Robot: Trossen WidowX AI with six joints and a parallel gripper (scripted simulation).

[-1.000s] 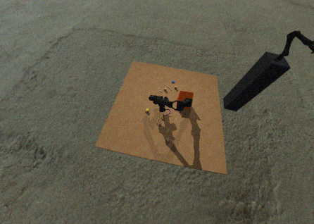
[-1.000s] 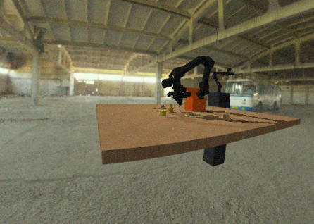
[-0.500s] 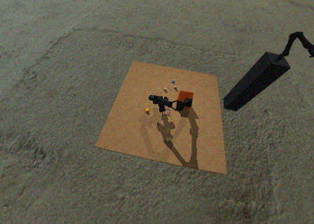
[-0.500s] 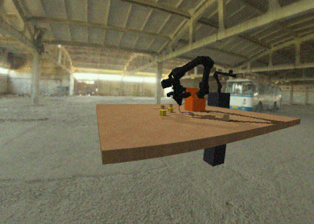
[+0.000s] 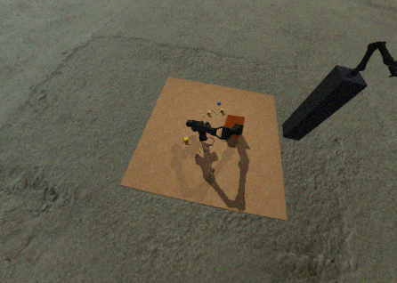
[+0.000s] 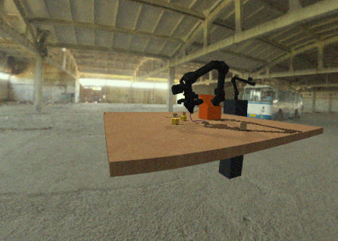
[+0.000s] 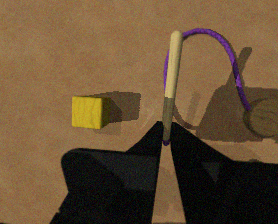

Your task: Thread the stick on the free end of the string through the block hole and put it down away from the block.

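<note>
The stick (image 7: 171, 85) was pinched at its lower end between my pincer's (image 7: 166, 142) two dark fingers, which had closed almost together on it, and it stood out from their tips above the table (image 7: 45, 45). A purple string (image 7: 227, 52) left the stick's lower end, arched over to the right and came down at the round wooden button (image 7: 262, 117) lying at the right edge of my wrist view. To the left of the stick, apart from it, a small yellow cube (image 7: 90, 112) sat on the tabletop. From above, my arm reached out from the orange base block (image 5: 234, 121); beyond it lay a few pale loose sticks (image 5: 208, 112) and a small blue object (image 5: 219, 103), though which of those small pale pieces might have been the holed block I could not tell.
</note>
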